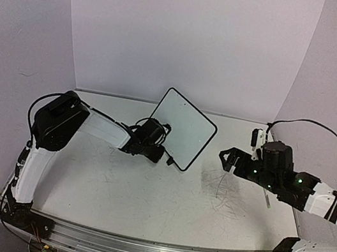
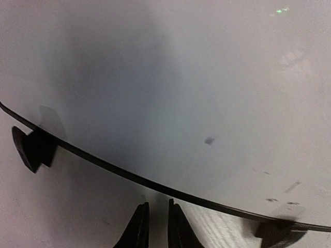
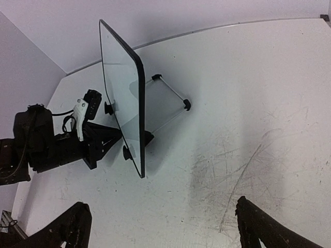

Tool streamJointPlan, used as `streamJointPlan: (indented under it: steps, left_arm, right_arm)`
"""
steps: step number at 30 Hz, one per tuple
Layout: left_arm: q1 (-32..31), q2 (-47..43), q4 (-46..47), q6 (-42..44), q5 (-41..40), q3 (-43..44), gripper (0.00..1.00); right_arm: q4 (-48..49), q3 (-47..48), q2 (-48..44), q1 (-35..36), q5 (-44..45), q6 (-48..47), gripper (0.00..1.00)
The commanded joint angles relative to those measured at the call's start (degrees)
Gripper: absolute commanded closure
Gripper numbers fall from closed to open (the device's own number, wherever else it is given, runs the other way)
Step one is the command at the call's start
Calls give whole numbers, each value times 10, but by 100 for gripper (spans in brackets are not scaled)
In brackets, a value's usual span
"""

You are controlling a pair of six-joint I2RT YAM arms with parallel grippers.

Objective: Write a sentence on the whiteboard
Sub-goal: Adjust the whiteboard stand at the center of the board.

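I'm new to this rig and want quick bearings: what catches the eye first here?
A whiteboard stands tilted on edge mid-table, no writing visible on it, with the left gripper at its lower edge. To its right, the right gripper hovers open by grey scribble marks on the table.

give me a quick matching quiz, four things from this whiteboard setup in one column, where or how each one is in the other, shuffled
Things:
1. whiteboard
2. left gripper
3. right gripper
4. grey scribble marks

States:
A. fingers wide apart, clear of the board
B. tilted up on edge, no writing visible
C. scrawled on the table
D. fingers nearly together, close to the board's edge

Pairs: 1-B, 2-D, 3-A, 4-C
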Motion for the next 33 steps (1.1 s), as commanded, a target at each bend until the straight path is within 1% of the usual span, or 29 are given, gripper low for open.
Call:
streamJointPlan:
  steps: [1,3,4,8,10,12,13,15,16,17,19,20,22,24,28,33]
  left_arm:
    - [-26,-50,0,-88,-11,-31,87]
    - [-32,-63,0,-104,-14,-51,86]
    - [-34,-73,0,-109,-19,-64,84]
    - [-34,-133,-1,-111,-34,-117,61]
    - [-32,-167,0,-111,-38,-144,53]
    - [-28,-197,15,-112,-5,-174,47]
    - [-24,-202,41,-105,60,-183,45]
    - [-25,-195,57,-83,126,-178,42]
    - [-26,-187,57,-78,134,-170,41]
    - [-26,-178,56,-69,130,-159,43]
    - [-26,-152,29,-64,80,-118,54]
    - [-24,-139,9,-63,53,-97,57]
    - [-23,-115,-20,-61,26,-59,61]
    - [-24,-95,-31,-62,19,-30,66]
    - [-30,-55,-50,-74,19,17,73]
    - [-57,-16,-77,-88,5,60,80]
  right_arm:
    - [0,40,33,11,-14,3,2]
    - [0,48,46,21,-9,10,2]
    - [-1,52,55,27,-3,14,2]
    - [-7,83,98,68,32,63,2]
    - [0,105,134,97,42,80,2]
    - [4,135,170,124,56,90,2]
    - [2,151,187,135,68,92,2]
    - [-1,172,203,140,85,96,2]
    - [-1,180,204,141,92,94,2]
    - [-1,186,201,140,96,89,2]
    - [-2,192,191,141,97,79,2]
    - [-2,192,180,140,97,78,2]
    - [-2,184,157,140,100,81,2]
    - [-2,168,134,140,110,87,2]
    - [-2,133,84,140,135,95,2]
    - [-3,108,43,141,155,96,2]
